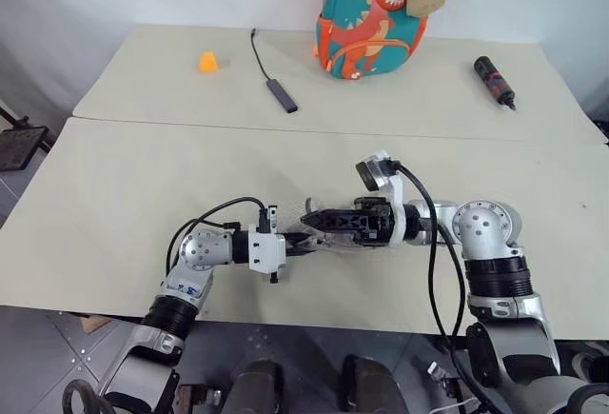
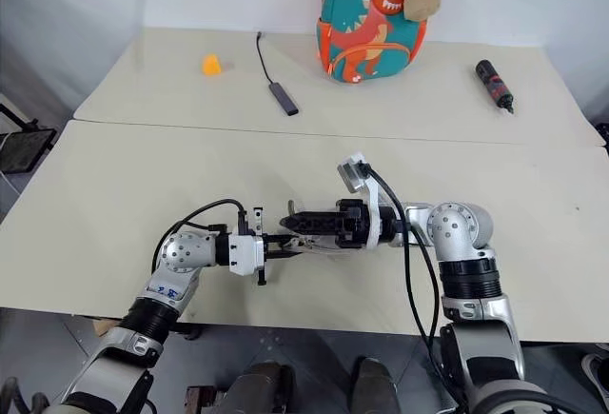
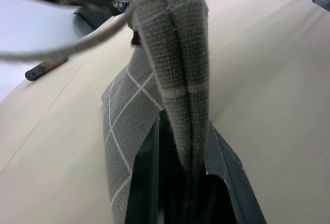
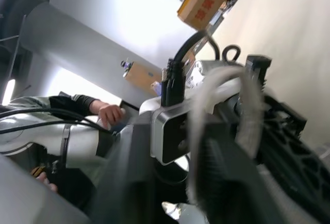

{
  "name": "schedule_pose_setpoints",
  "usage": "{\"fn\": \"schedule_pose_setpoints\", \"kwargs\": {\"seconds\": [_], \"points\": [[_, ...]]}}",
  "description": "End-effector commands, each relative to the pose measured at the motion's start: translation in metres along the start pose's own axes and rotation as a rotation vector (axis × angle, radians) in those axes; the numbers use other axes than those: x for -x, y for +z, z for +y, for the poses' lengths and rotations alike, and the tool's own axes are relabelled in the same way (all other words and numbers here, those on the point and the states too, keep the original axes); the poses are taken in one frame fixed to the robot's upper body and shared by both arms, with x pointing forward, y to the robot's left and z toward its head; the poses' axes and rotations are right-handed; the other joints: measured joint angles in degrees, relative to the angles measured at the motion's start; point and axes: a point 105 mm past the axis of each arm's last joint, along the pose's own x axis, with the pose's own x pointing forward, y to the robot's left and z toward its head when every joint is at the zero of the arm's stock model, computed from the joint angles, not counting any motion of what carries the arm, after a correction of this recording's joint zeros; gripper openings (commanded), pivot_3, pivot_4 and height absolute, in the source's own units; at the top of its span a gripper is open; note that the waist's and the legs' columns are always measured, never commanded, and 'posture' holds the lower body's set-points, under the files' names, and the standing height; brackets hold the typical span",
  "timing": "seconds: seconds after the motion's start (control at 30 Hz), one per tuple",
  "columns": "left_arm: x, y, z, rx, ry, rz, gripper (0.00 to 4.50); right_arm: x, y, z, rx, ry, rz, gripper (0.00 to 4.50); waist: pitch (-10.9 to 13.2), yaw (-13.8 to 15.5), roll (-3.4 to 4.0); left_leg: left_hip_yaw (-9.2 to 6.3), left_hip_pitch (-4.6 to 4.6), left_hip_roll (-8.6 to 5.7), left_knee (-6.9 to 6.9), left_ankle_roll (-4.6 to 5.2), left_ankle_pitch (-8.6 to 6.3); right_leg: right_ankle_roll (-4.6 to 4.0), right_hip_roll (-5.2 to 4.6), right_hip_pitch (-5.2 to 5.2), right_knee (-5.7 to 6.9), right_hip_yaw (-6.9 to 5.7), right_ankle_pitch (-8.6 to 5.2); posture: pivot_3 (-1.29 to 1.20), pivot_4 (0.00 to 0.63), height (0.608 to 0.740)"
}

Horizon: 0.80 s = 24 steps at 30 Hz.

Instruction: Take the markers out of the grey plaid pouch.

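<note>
Two end effectors meeting over the near middle of the worktop [image 1: 114,195], pouch [image 3: 175,74] pinched between them. Left end effector [image 3: 178,183] clenched on one end of the pouch, grey fabric with white grid lines squeezed upright between its black fingers [image 3: 147,177]. Right end effector [image 1: 319,221] pointing left, tips at the same end of the pouch; cannot tell whether clenched on fabric, on the pull, or released. No marker seen outside the pouch, so probably all inside yet. Judged step: opening or reaching into the mouth. Best done by keeping the left grip firm and steady, pulling slowly along the zip line rather than upward, and avoiding twist that could fold the fabric shut. Backpack [image 1: 373,16], cable [image 1: 271,76], black cylinder [image 1: 495,81] and orange piece [image 1: 208,61] well apart at the far side, no obstacle.
</note>
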Motion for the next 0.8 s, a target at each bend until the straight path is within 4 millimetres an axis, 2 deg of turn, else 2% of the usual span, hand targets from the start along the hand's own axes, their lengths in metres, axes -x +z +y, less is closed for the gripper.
{"fn": "schedule_pose_setpoints", "kwargs": {"seconds": [0.03,0.27,0.37,0.5,0.67,0.8], "points": [[0.000,0.005,0.006,0.000,0.029,-0.022,0.00,0.007,0.019,0.015,0.081,0.056,-0.087,0.02,0.00,0.01,0.00,0.00,0.00,0.00,0.00,0.00,0.00,0.00,0.00,0.00,0.00,0.00,0.00,0.00,0.150,0.740],[0.006,0.021,0.016,0.271,0.119,-0.157,0.00,0.027,0.040,0.020,0.118,0.041,-0.175,0.02,0.00,-0.08,0.00,-0.02,0.00,0.02,0.00,0.00,0.00,0.00,0.00,0.00,0.02,0.01,0.00,0.00,0.150,0.740],[0.012,0.029,0.021,0.540,0.145,-0.234,0.00,0.046,0.054,0.027,0.155,0.018,-0.234,0.02,0.00,-0.10,0.00,-0.08,0.00,0.03,0.00,0.00,0.00,0.00,0.00,0.00,0.02,0.04,0.00,0.00,0.150,0.740],[0.021,0.036,0.011,0.823,0.078,-0.282,0.00,0.068,0.081,0.040,0.222,0.015,-0.368,0.02,0.00,-0.12,0.00,-0.27,0.03,0.05,0.00,0.00,0.00,0.00,0.00,-0.01,0.03,0.10,0.00,0.00,0.150,0.740],[0.028,0.039,0.014,0.936,0.112,-0.307,0.00,0.084,0.095,0.047,0.257,-0.024,-0.454,0.02,0.01,-0.09,0.01,-0.44,0.06,0.04,-0.01,0.00,0.00,0.00,0.01,-0.01,0.04,0.14,0.00,0.00,0.150,0.740],[0.036,0.037,0.021,1.010,0.162,-0.336,0.00,0.105,0.098,0.040,0.273,-0.129,-0.509,0.02,0.01,0.10,0.02,-0.40,0.05,0.01,-0.01,0.00,0.00,0.00,0.02,-0.01,0.03,0.16,0.00,0.00,0.150,0.740]]}}
